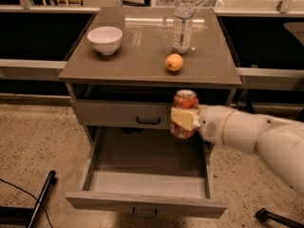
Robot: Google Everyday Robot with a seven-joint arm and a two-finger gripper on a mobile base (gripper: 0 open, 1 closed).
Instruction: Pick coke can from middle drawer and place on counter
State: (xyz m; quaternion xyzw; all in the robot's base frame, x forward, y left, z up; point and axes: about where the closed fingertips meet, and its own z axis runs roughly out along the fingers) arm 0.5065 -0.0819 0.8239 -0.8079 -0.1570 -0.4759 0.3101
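My gripper (184,119) is shut on the red-orange coke can (185,100) and holds it upright in the air, above the right side of the open middle drawer (142,182) and just below the front edge of the counter (142,56). The can's silver top shows above my pale finger (183,118), which covers its middle. My white arm (256,137) reaches in from the right. The drawer's grey inside holds nothing that I can see.
On the counter stand a white bowl (105,39) at the left, a clear water bottle (182,23) at the back right and a round orange fruit (174,62) near the front. The upper drawer front (123,114) is shut. A dark pole (40,198) lies on the floor at left.
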